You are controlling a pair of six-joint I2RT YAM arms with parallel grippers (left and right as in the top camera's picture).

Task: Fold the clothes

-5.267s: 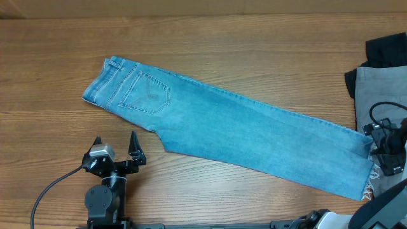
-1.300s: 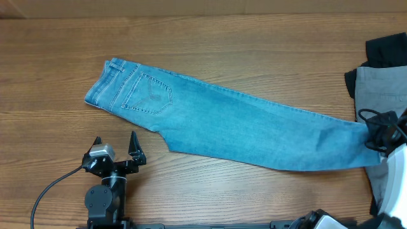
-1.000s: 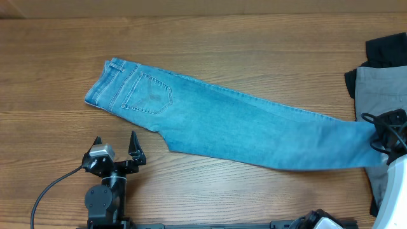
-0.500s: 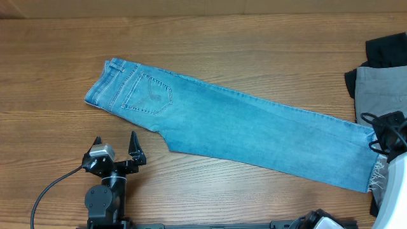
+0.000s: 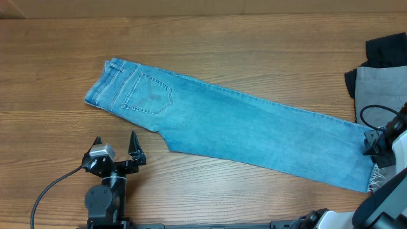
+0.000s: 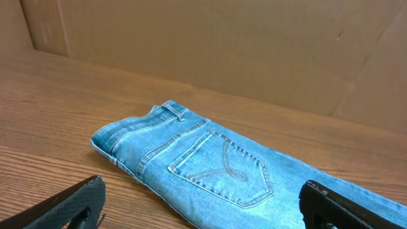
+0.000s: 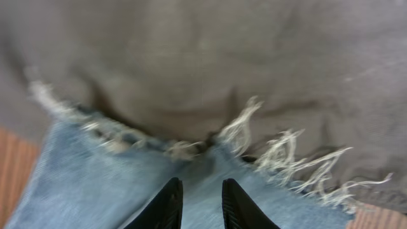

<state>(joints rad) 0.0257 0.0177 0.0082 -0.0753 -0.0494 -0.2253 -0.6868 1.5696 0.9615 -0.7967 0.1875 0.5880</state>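
Light blue denim jeans [image 5: 241,127] lie flat, folded lengthwise, slanting across the table with the waistband and a stitched back pocket [image 5: 147,94] at the left. The frayed hem [image 5: 375,179] rests against the grey trousers [image 5: 381,89] at the right edge. My right gripper [image 5: 375,144] hovers over that hem. In the right wrist view its jaws [image 7: 200,194] stand slightly apart with only denim [image 7: 95,184] behind the gap. My left gripper [image 5: 115,141] stands open near the front edge, just short of the jeans' seat [image 6: 216,165]. Its fingers [image 6: 82,197] are wide apart.
A black garment [image 5: 385,51] lies behind the grey trousers at the back right. The wooden table [image 5: 254,44] extends behind the jeans. A cable [image 5: 51,191] trails from the left arm toward the front left.
The leg end, lifted and tucked under a second ago, now lies flat with its frayed hem showing. The right gripper came down toward the hem and partly closed.
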